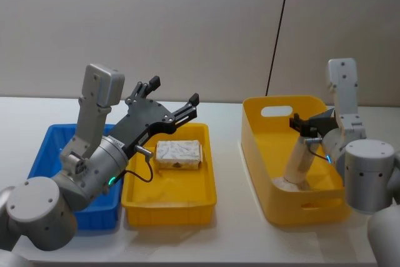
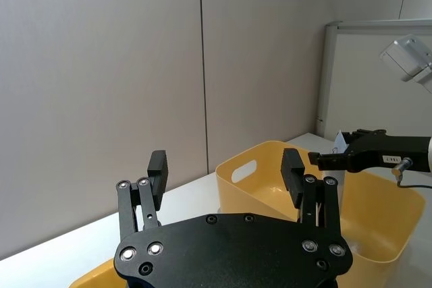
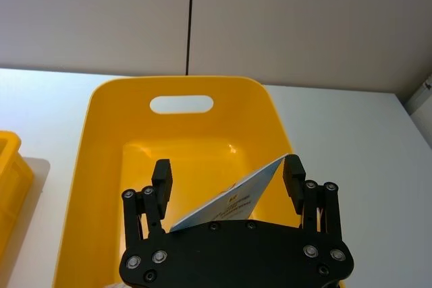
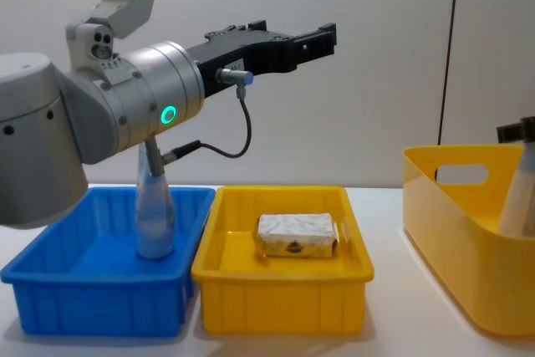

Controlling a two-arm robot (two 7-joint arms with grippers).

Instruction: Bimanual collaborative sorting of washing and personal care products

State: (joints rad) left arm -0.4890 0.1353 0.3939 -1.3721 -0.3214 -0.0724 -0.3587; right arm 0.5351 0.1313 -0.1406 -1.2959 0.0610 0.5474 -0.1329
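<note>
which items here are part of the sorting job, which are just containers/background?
Job items:
- wrapped block pack, lying in the shallow yellow bin
- squeeze tube, standing in the tall yellow bin, between the right gripper's open fingers
- clear bottle, upright in the blue bin

Not sorted:
- the three bins
- table
- left gripper, open, raised above the bins

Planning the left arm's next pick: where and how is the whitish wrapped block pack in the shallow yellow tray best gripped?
Probably across its two long sides, coming straight down from above. The whitish wrapped block pack lies flat on the floor of the shallow yellow tray near the far wall, its long axis across the tray, with room on both long sides. The open left gripper hovers above it.
</note>
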